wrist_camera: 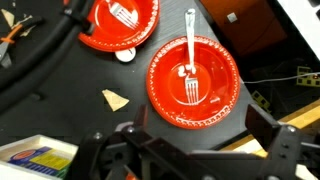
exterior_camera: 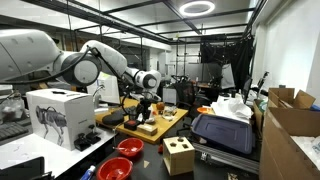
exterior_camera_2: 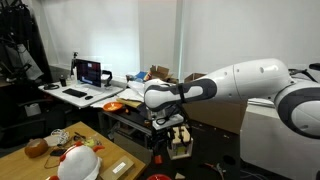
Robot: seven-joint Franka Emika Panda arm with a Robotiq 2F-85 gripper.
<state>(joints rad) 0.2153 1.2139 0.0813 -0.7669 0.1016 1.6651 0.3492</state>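
Note:
My gripper [wrist_camera: 195, 135] is open and empty. In the wrist view it hangs above a red plate [wrist_camera: 205, 105] with a silver fork [wrist_camera: 191, 62] lying in it. A second red plate [wrist_camera: 105, 38], also holding a fork [wrist_camera: 124, 14], lies beyond it at the top. Both rest on a dark surface. In an exterior view the gripper [exterior_camera: 146, 104] hangs in front of a wooden table [exterior_camera: 172, 120], with the two red plates [exterior_camera: 129, 147] below it. The gripper also shows in an exterior view [exterior_camera_2: 168, 128], pointing down.
A tan scrap [wrist_camera: 115, 99] lies next to the plates, and black cables hang from my arm. A white box [exterior_camera: 60, 115], a wooden cube [exterior_camera: 179, 157], a black case [exterior_camera: 225, 133] and cardboard boxes [exterior_camera: 290, 125] stand around. A desk with a monitor [exterior_camera_2: 90, 72] is behind.

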